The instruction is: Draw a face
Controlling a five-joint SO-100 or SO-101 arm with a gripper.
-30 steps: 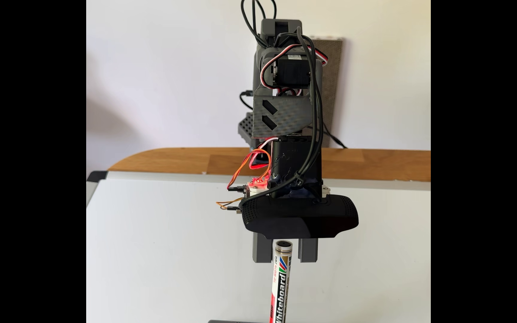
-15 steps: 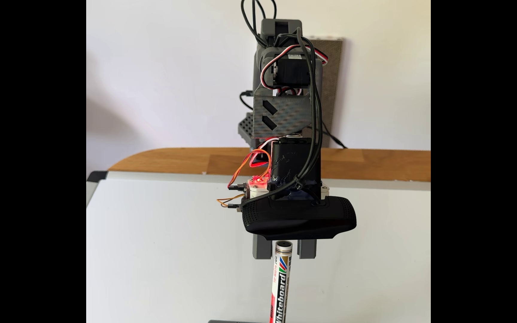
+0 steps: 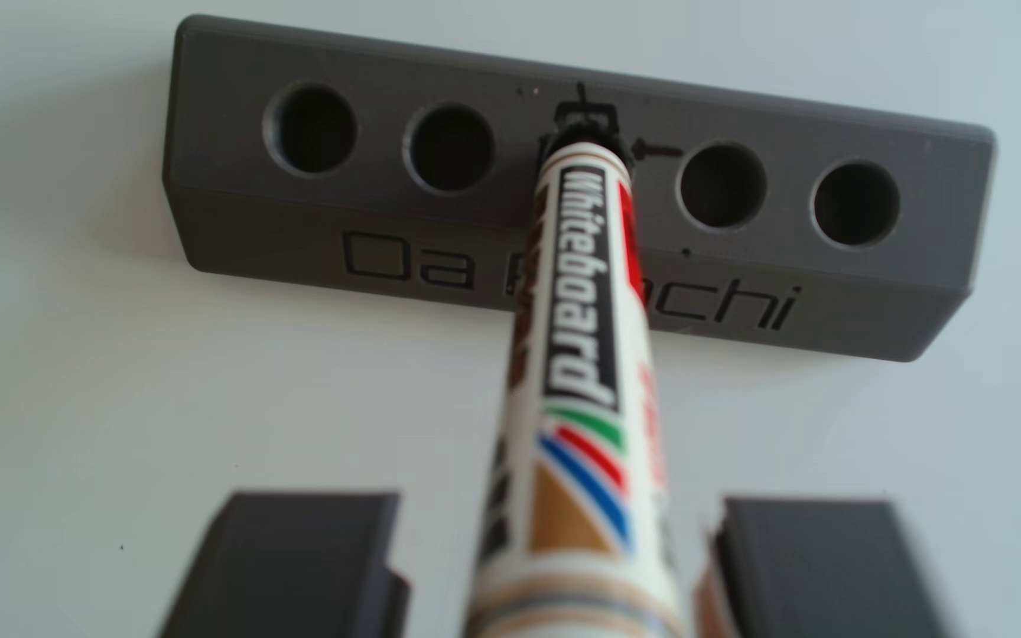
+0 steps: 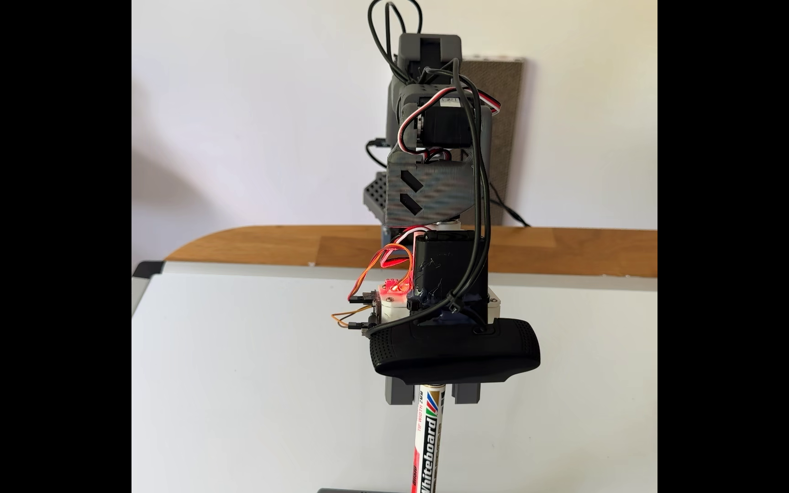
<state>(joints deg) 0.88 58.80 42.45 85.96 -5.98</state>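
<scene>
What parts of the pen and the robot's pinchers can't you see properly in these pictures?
- Whiteboard marker tip: sunk in the grey holder, other view.
- Holder lettering: middle letters covered by the marker.
- Gripper: blurred, cut off by the bottom edge.
- Fixed view: webcam hides the marker top; holder cut off below.

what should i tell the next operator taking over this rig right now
Gripper: open, one finger on each side of the whiteboard marker, with gaps showing, so no grip yet.
Marker: standing in the middle hole of the grey holder, which sits on the whiteboard.
Done: the gripper is lined up around the marker's upper end.
Left: close on the marker, lift it out of the holder, then draw the face. No drawn lines show on the visible board.
</scene>
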